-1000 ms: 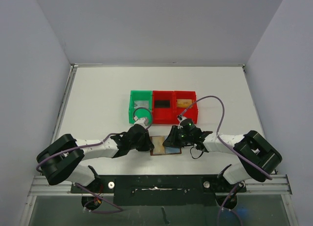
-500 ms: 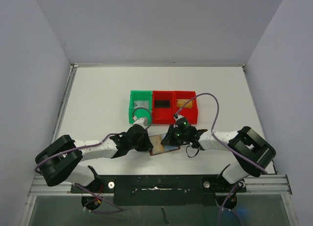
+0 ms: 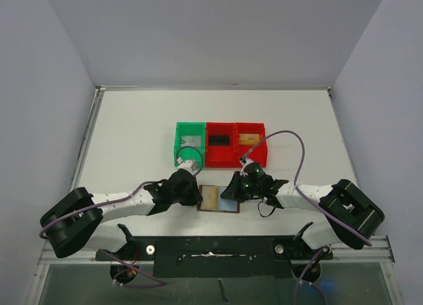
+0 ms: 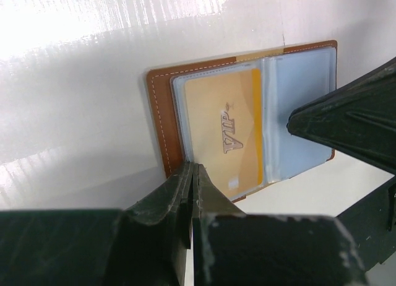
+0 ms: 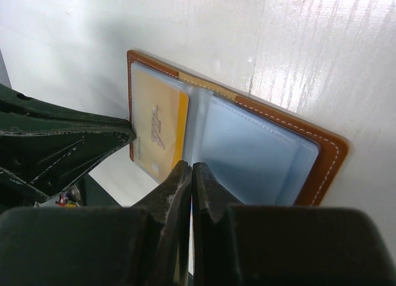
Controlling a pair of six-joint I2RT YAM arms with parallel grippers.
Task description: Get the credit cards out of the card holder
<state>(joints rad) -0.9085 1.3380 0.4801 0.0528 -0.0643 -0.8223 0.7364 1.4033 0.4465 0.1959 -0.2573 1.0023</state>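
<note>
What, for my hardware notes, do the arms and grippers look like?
The left arm and right arm have white links, bulky black joints and a looping purple cable each. The left gripper and right gripper are black, with tapered, scuffed fingers.

There is one brown card holder [image 3: 219, 199], one gold card [image 4: 226, 134] showing in it, one green bin [image 3: 190, 124] and two red bins [image 3: 221, 161].
</note>
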